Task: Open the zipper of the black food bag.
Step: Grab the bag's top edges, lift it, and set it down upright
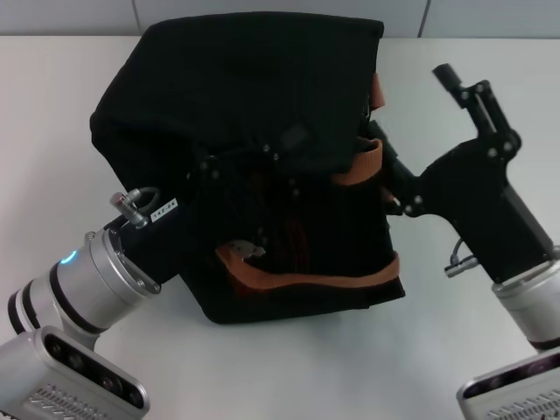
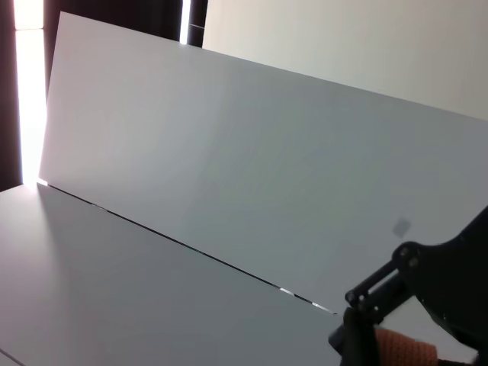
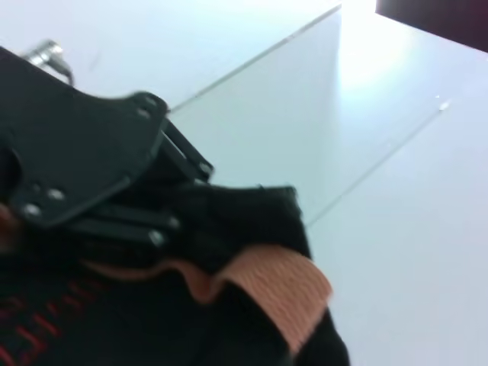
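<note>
head view: the black food bag [image 1: 254,114] sits mid-table on the white table [image 1: 52,105], slumped and crumpled, so the zipper cannot be picked out among the dark folds. the left gripper [image 1: 241,166] reaches in from the lower left and is up against the bag's fabric; black on black, so whether its jaws are spread or clamped cannot be told. the right gripper [image 1: 420,144] stands at the bag's right side: 1 finger points up and away, free of the fabric, while the other reaches in at the orange-brown strap [image 1: 363,166], its tip hidden. a second orange-brown strap [image 1: 306,278] runs along the bag's lower front edge.

left wrist view: mostly table and wall panel [image 2: 267,152]; a black gripper linkage and a bit of orange strap [image 2: 400,347] are cut off at the corner.

right wrist view: the other arm's gripper body [image 3: 76,156] lies on the bag, just beside a strap loop [image 3: 282,286]. red marking [image 3: 46,320] shows on the fabric.
</note>
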